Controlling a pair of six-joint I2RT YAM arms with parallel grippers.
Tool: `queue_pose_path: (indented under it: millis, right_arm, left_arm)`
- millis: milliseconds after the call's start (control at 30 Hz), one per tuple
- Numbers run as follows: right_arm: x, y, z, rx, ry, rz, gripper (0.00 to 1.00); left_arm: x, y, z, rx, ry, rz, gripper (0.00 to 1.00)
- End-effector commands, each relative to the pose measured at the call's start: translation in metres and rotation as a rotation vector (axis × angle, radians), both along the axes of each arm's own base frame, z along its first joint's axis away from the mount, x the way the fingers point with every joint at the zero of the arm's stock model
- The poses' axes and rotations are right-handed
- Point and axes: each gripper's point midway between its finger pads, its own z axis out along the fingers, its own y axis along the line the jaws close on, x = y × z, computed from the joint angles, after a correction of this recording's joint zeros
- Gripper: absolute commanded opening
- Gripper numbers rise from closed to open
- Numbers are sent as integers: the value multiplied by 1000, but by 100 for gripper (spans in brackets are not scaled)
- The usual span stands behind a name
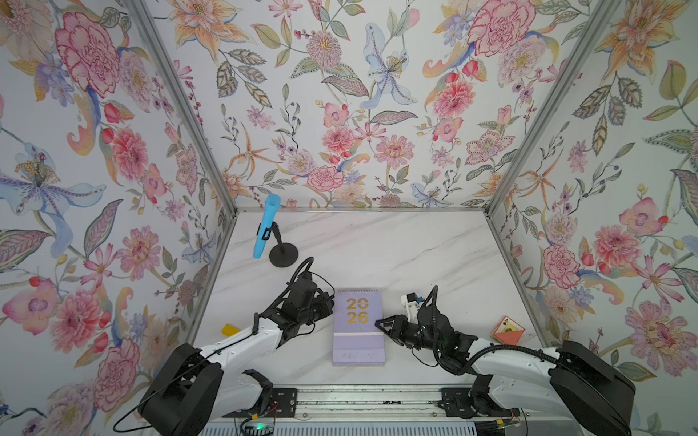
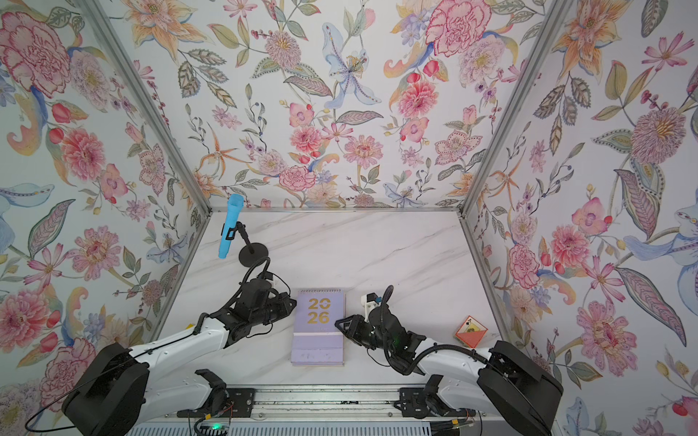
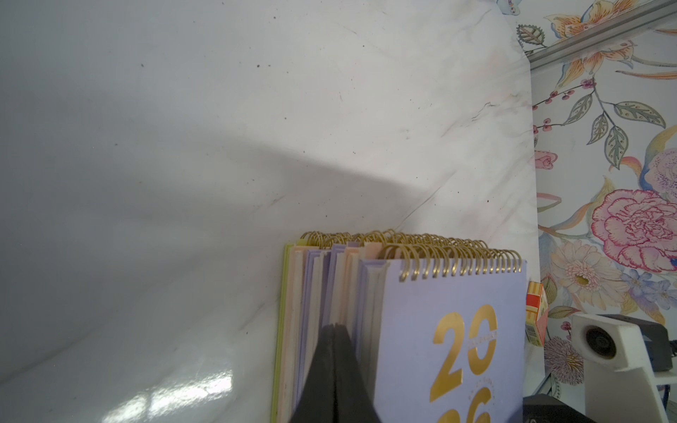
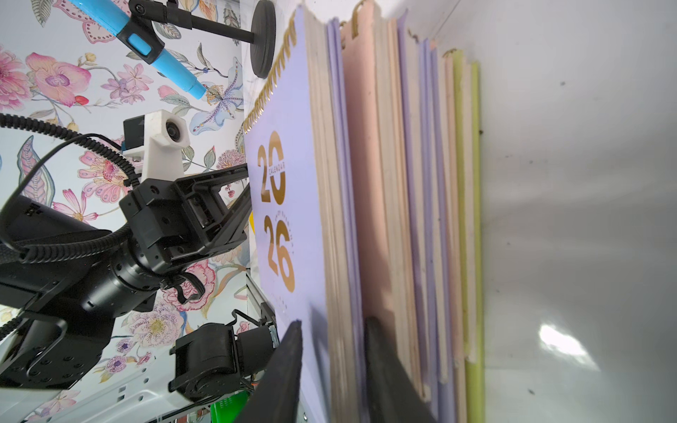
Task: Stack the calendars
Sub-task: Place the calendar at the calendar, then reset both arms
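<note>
The calendars (image 1: 358, 339) lie in one flat stack at the middle front of the marble table, spirals to the back. A lilac one with gold "2026" (image 2: 319, 313) is on top. Beneath it the wrist views show peach (image 4: 361, 146), lilac and yellow-green (image 4: 474, 219) edges. My left gripper (image 3: 335, 325) is shut, its tips against the stack's left side edge (image 1: 332, 301). My right gripper (image 4: 334, 321) is at the stack's right edge (image 1: 377, 323), jaws apart astride the top lilac calendar (image 4: 289, 110). One finger (image 4: 293, 351) stands just off the cover. The other lies at the peach edge below.
A blue microphone (image 1: 266, 226) on a black stand (image 1: 283, 254) is at the back left. An orange playing card (image 1: 508, 330) leans at the right wall. A small yellow block (image 1: 229, 329) lies by the left wall, behind my left arm. Floral walls enclose three sides.
</note>
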Motion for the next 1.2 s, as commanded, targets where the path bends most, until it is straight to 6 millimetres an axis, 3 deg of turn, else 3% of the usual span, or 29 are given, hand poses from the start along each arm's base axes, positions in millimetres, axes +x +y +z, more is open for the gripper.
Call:
queue_pose_path:
  millis: [0, 400, 1167]
  right_arm:
    - [3, -7, 0, -2, -1, -38, 31]
    - [7, -23, 0, -50, -11, -77, 35]
    - [14, -43, 1, -42, -9, -121, 38]
  left_arm:
    - [-2, 4, -2, 28, 2, 15, 0]
    - [-2, 7, -7, 71, 18, 14, 0]
    - [2, -9, -7, 116, 21, -20, 0]
